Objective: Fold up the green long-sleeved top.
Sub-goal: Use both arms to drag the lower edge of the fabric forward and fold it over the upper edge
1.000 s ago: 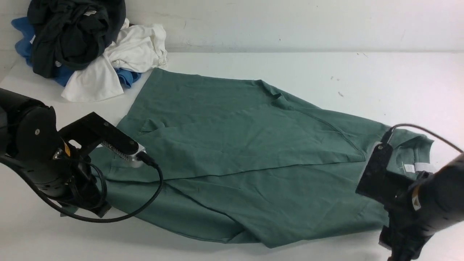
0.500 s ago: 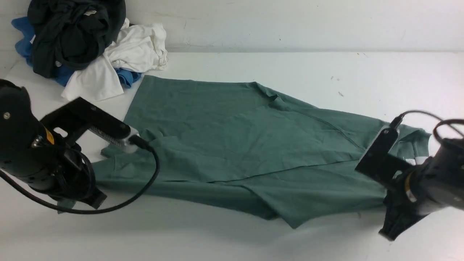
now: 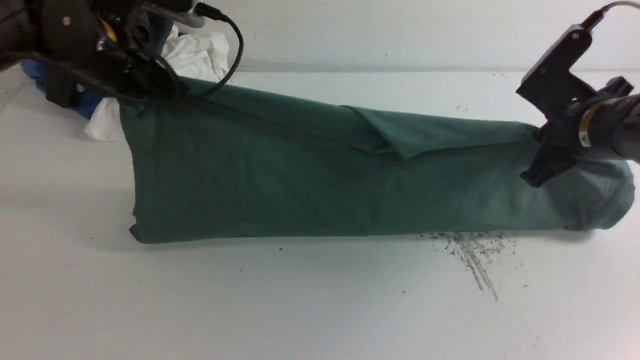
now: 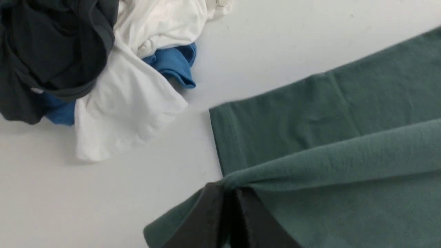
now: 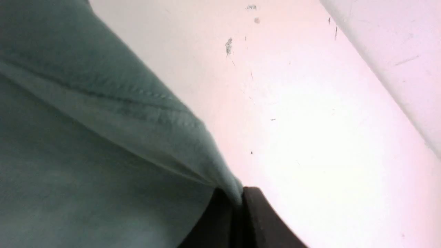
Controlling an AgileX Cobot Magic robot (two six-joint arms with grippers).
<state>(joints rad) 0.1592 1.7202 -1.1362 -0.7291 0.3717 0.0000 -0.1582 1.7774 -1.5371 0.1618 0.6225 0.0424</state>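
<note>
Entry: both arms up, cloth between them.

The green long-sleeved top (image 3: 320,185) is held off the white table (image 3: 320,310) along one long edge. It hangs like a curtain across the middle of the table, and its lower fold touches the surface. The left end sits higher than the right, so the upper edge slopes down toward the robot's right. A loose flap of the same cloth lies over that upper edge near the centre.

Left gripper (image 4: 229,188): jaws pressed together with green cloth pinched between them at the garment's end. The cloth bunches into a ridge running away from the pinch. Past the pinch, another part of the top lies flat on the table with its hem edge straight.

Right gripper (image 5: 240,193): jaws likewise clamped on a seamed edge of the top, with a stitch line just beside the pinch. In the front view it sits at the garment's right end, and a rounded bulge of cloth hangs below it.

Far left corner of the table holds a heap:
- a black garment (image 4: 51,44) on top
- a white garment (image 4: 131,103) under and beside it
- a blue garment (image 4: 172,63) showing at the edges

The left wrist view shows bare table between the white garment and the top's hem corner. In the front view the left arm and its looping black cable (image 3: 235,45) hide much of the heap.

Grey scuff marks (image 3: 472,255) lie on the table just in front of the lower fold, toward the right.
</note>
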